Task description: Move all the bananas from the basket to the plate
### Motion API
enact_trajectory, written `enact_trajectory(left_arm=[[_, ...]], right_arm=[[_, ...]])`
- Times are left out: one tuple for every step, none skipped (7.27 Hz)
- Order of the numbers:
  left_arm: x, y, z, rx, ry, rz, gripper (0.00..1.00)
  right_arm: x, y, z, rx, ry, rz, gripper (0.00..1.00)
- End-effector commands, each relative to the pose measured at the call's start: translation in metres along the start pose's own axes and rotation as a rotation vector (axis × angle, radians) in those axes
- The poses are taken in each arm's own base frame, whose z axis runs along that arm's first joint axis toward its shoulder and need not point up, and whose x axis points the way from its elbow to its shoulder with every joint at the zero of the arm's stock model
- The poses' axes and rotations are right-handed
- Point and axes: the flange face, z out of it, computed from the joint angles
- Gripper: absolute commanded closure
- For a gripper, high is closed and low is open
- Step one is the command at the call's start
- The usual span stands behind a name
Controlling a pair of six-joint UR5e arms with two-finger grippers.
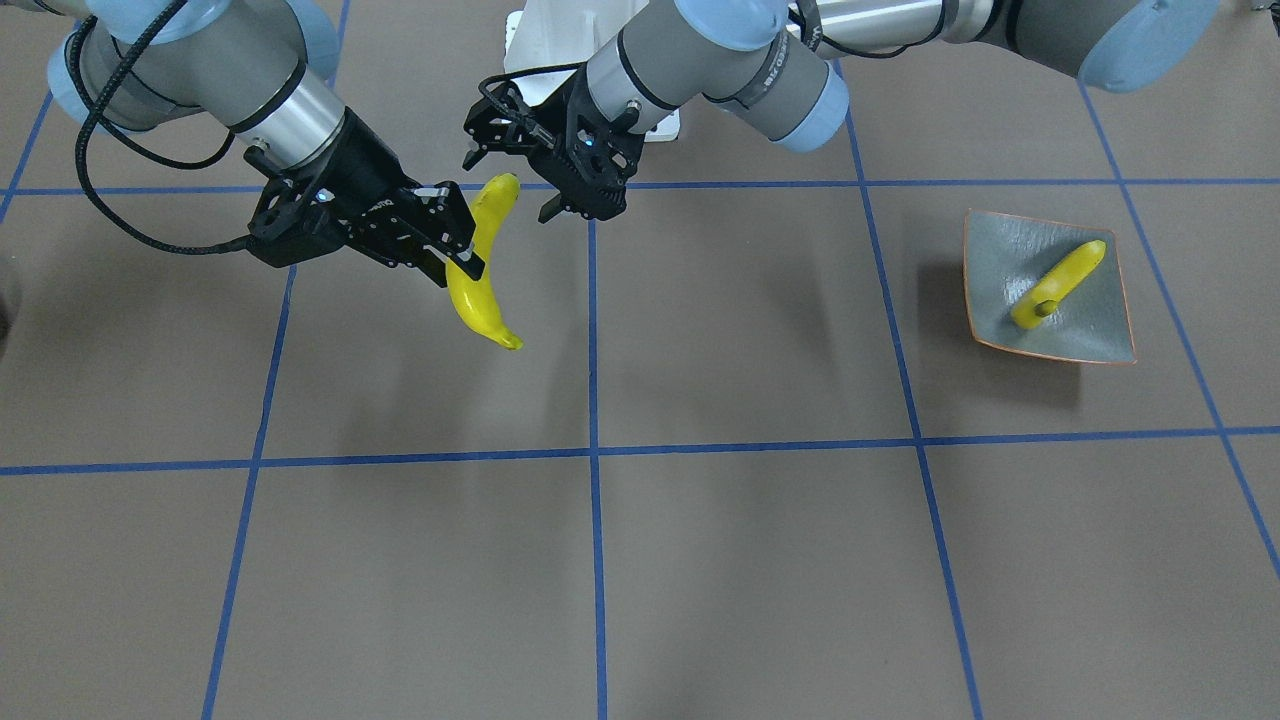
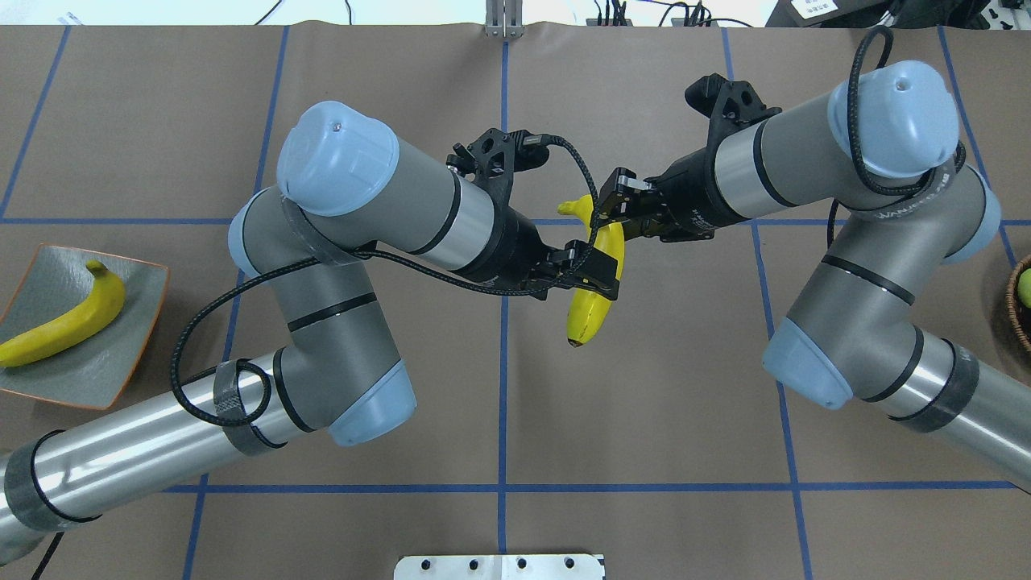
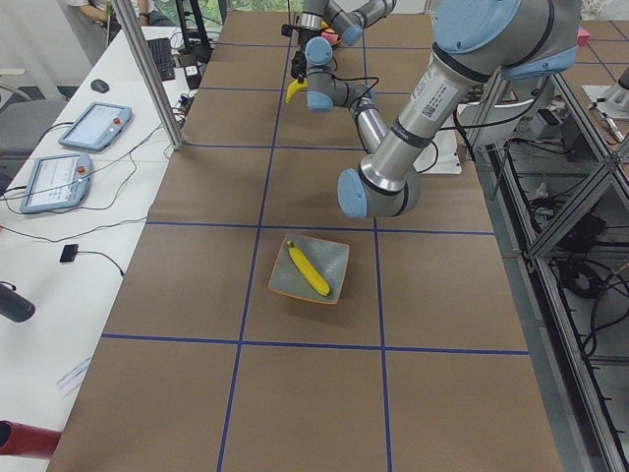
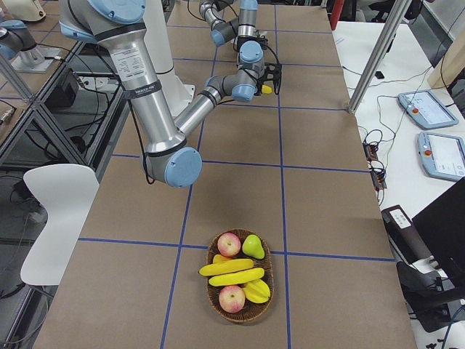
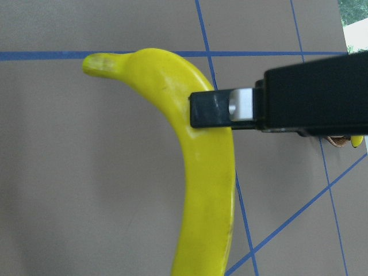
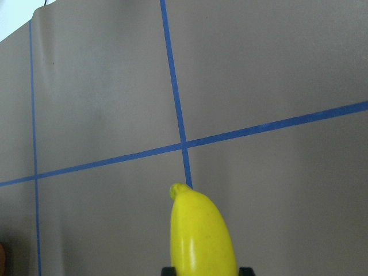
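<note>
What worries me is the swap in mid-air. The right gripper (image 1: pixel 460 235) is clamped across the middle of a banana (image 1: pixel 478 305), holding it well above the table (image 1: pixel 760 560), about halfway along its length and nearer the robot's edge. The left gripper (image 1: pixel 510 186) has its fingers spread wide around the end nearer the robot and has hold of nothing. If the right one lets go before the left has closed firmly, that glossy, curved fruit would drop and could roll. A grip taken that close to the end might also let it swing or slip out on the way over. The plate (image 1: pixel 1000 250) sits near the table's end on the robot's left with one banana (image 1: pixel 1060 283) on it, so a fair carry lies ahead. I can't tell whether the left fingers touch the fruit or only flank it, since the left wrist view shows none of them. The basket (image 4: pixel 240 314), by the opposite end, is cut off overhead and small from the side. Two bananas (image 4: pixel 227 267) show there among other fruit, along with another yellow piece I can't name.
</note>
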Motion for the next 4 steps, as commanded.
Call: enact_trajectory(left_arm=[[0.0005,-0.0002,0.0021,-0.001,-0.001,0.002,0.03],[-0.0001,-0.0004,0.0026,-0.001,-0.002,0.003,0.04],[0.0010,0.0034,0.0058,-0.008,0.000,0.003,0.05],[0.0018,0.0043,0.0060,-0.009,0.002,0.003,0.07]], right_arm=[[-0.0081,0.0026,-0.0036,-0.004,-0.016,-0.023,1.00],[-0.0114,0.0062,-0.0067,-0.008,-0.025,-0.031,1.00],[-0.0155,0.0090,-0.0090,-0.009,-0.034,-0.037,1.00],[-0.0157,0.0098,-0.0084,-0.010,-0.034,-0.037,1.00]])
